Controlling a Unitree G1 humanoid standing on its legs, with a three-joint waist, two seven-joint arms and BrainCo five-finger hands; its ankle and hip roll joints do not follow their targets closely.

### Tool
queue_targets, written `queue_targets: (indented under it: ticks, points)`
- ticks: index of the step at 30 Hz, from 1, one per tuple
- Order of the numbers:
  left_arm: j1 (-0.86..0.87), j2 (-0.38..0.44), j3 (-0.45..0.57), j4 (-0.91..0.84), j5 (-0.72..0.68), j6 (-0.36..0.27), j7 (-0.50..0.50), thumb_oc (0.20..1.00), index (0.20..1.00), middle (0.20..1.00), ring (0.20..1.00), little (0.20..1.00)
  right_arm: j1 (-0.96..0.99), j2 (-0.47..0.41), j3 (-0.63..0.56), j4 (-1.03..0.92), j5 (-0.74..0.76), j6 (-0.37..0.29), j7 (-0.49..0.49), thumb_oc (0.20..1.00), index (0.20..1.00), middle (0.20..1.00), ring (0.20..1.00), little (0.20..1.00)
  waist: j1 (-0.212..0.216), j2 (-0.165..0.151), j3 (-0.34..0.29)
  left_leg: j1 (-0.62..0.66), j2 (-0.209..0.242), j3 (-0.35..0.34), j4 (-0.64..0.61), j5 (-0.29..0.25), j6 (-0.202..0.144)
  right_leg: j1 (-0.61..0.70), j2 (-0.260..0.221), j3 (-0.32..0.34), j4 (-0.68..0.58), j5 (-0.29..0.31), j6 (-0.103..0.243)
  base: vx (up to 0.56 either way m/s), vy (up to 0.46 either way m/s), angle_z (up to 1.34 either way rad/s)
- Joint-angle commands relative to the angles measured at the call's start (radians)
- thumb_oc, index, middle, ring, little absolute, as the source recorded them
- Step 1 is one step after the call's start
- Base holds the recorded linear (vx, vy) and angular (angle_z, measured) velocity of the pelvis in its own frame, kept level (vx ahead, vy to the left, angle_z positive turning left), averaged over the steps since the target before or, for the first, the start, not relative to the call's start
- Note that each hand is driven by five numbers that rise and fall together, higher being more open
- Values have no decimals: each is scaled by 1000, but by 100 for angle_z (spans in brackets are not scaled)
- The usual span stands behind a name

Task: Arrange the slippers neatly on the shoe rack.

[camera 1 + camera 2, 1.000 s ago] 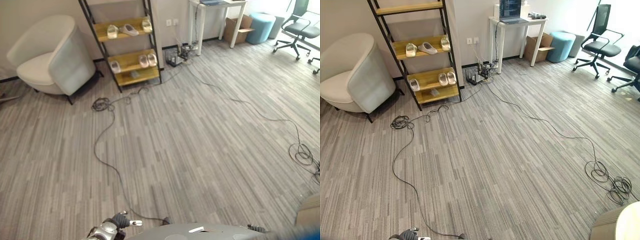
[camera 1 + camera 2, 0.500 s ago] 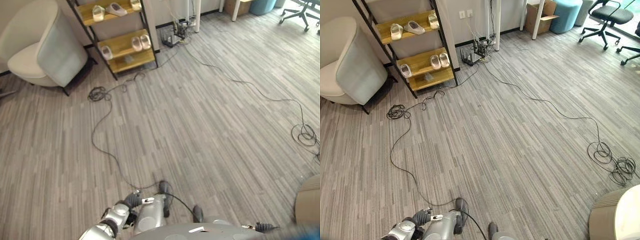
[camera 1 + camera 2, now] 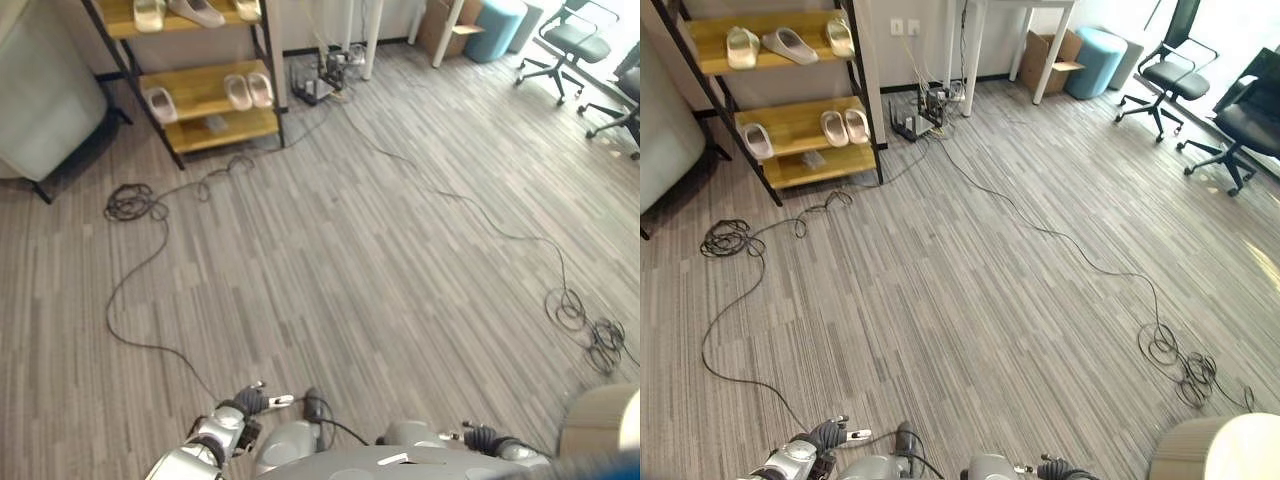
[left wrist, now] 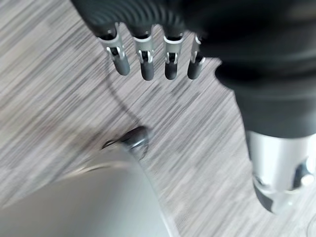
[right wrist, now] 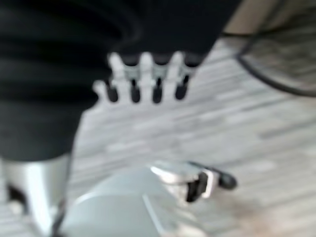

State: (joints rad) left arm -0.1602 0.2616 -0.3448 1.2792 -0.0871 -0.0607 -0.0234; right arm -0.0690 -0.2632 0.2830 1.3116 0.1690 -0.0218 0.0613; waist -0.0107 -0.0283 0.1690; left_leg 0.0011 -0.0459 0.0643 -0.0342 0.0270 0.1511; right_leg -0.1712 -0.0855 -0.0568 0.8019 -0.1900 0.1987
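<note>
Left eye view, change: The head camera has dipped and swung over the last second, so the black-framed shoe rack with wooden shelves (image 3: 203, 86) now sits at 11 o'clock. The rack itself has not moved.
Left eye view, slippers: Three pale cream slippers (image 3: 238, 92) lie on the lower shelf and three more on the shelf above, arranged as a second ago.
Left eye view, hands: The left hand (image 3: 245, 402) is still in sight at 7 o'clock and the right hand (image 3: 480, 438) at 5 o'clock, both low and well apart from the rack.
Right eye view, room: A grey upholstered armchair (image 3: 660, 130) stands at 9 o'clock beside the rack. A white desk (image 3: 970, 50), a cardboard box (image 3: 1045, 55) and a teal round pouf (image 3: 1095, 60) line the wall between 12 and 1 o'clock, with black office chairs (image 3: 1170, 80) at 2 o'clock.
Right eye view, surface: The grey striped plank floor (image 3: 970, 280) lies open between robot and rack, with no slipper on it.
Left wrist view: The left hand's fingers (image 4: 147, 61) hang straight and loose over the floor, holding nothing.
Right wrist view: The right hand's fingers (image 5: 134, 81) also dangle relaxed and empty.
Reading: With every visible slipper shelved and both hands free, the task looks close to finished. Any tidying would first mean walking to the rack.
</note>
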Motion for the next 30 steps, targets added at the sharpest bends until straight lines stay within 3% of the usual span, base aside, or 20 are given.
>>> queue_targets:
  ticks: [1,2,3,4,5,6,7,10,11,13,16,18,20,21,22,23,25,27,30]
  points:
    - [-29,10,16,7,3,-12,10,1000,1000,1000,1000,1000,-16,-32,13,-10,-47,-4,-3,1000,1000,1000,1000,1000,-29,44,26,1,4,-59,75,-108,-53,16,32,-43,-201,159,-32,386,10,34]
    - [-32,8,15,8,-3,-12,9,1000,1000,1000,1000,1000,-15,-31,15,-5,-48,-4,-1,1000,1000,1000,1000,1000,-38,47,32,15,2,-75,80,-118,-56,-5,34,-38,-234,126,-45,473,-111,44]
    - [-36,5,13,14,-10,-14,6,1000,1000,1000,1000,1000,-6,-33,14,11,-44,2,4,1000,1000,1000,1000,1000,-58,41,42,49,-11,-121,94,-154,-70,-25,28,22,-396,91,-62,467,-194,55]
    - [-41,1,12,24,-6,-17,8,1000,1000,1000,1000,1000,-2,-35,11,23,-40,7,7,1000,1000,1000,1000,1000,-67,34,46,66,-15,-144,96,-175,-79,-39,5,62,-503,112,-61,363,-183,70]
    - [-41,1,12,24,-6,-17,8,1000,1000,1000,1000,1000,-2,-35,11,23,-40,7,8,1000,1000,1000,1000,1000,-67,35,47,67,-15,-144,96,-175,-79,-38,5,62,-504,112,-61,342,-198,95]
    - [-34,-12,9,40,2,-22,5,1000,1000,1000,1000,1000,10,-34,12,39,-41,15,17,1000,1000,1000,1000,1000,-79,34,50,100,-12,-174,91,-205,-96,-59,-42,103,-651,165,-49,311,-189,93]
    - [-26,-18,11,52,3,-23,5,1000,1000,1000,1000,1000,15,-32,12,44,-44,17,21,1000,1000,1000,1000,1000,-82,35,52,114,-7,-188,91,-217,-101,-75,-61,108,-686,188,-44,418,-271,96]
    - [20,-24,103,105,-87,-5,-13,1000,1000,1000,1000,1000,40,-17,26,59,-92,31,38,1000,1000,1000,1000,1000,-71,26,46,164,8,-236,86,-249,-120,-93,-89,63,-720,223,-34,268,-241,64]
    - [21,-23,103,105,-87,-5,-13,1000,1000,1000,1000,1000,40,-17,27,59,-92,31,38,1000,1000,1000,1000,1000,-73,27,47,165,9,-238,86,-250,-120,-91,-88,61,-720,222,-35,216,-264,46]
    - [64,-39,148,124,-148,-2,-17,1000,1000,1000,1000,1000,61,-11,32,61,-111,35,39,1000,1000,1000,1000,1000,-52,6,12,183,15,-310,85,-265,-139,-39,-81,82,-718,236,-39,282,-370,67]
    - [97,-50,179,150,-206,5,-25,1000,1000,1000,1000,1000,64,-22,5,71,-63,27,42,1000,1000,1000,1000,1000,-43,9,-25,194,93,-350,99,-266,-178,-27,-31,72,-663,192,-63,278,-406,110]
    - [110,-56,187,162,-235,12,-33,1000,1000,1000,1000,1000,58,-31,-2,75,-44,23,36,1000,1000,1000,1000,1000,-35,12,-39,169,141,-368,175,-234,-205,0,8,56,-645,148,-95,220,-393,14]
    - [113,-60,188,157,-251,17,-38,1000,1000,1000,1000,1000,44,-37,4,69,-37,17,30,1000,1000,1000,1000,1000,-18,10,-36,93,164,-360,332,-131,-222,56,36,36,-654,113,-128,178,-385,23]
    - [111,-57,189,150,-254,17,-38,1000,1000,1000,1000,1000,39,-39,8,64,-29,13,27,1000,1000,1000,1000,1000,-4,-5,-19,19,167,-354,461,-50,-216,84,35,29,-662,103,-142,121,-367,29]
    - [108,-53,190,139,-264,13,-36,1000,1000,1000,1000,1000,35,-44,17,57,-21,11,27,1000,1000,1000,1000,1000,5,-19,1,-51,164,-334,569,-11,-196,114,33,19,-670,96,-157,75,-421,34]
    - [101,-46,188,125,-270,11,-33,1000,1000,1000,1000,1000,29,-48,26,50,-14,10,26,1000,1000,1000,1000,1000,15,-32,21,-98,177,-283,662,-5,-177,147,38,-2,-685,93,-177,69,-408,21]
    - [94,-41,177,100,-267,6,-31,1000,1000,1000,1000,1000,20,-53,41,39,-21,11,22,1000,1000,1000,1000,1000,33,-44,35,-153,195,-174,716,-15,-171,191,47,-25,-700,75,-192,122,-343,10]
    - [91,-37,176,94,-253,0,-27,1000,1000,1000,1000,1000,12,-57,56,34,-41,11,23,1000,1000,1000,1000,1000,52,-39,38,-203,176,-84,647,-58,-176,232,58,-51,-706,45,-195,213,-189,38]
    - [103,-28,187,99,-236,0,-25,1000,1000,1000,1000,1000,10,-52,70,35,-56,10,26,1000,1000,1000,1000,1000,90,-37,33,-258,117,6,493,-78,-175,281,75,-64,-722,13,-186,321,-120,33]
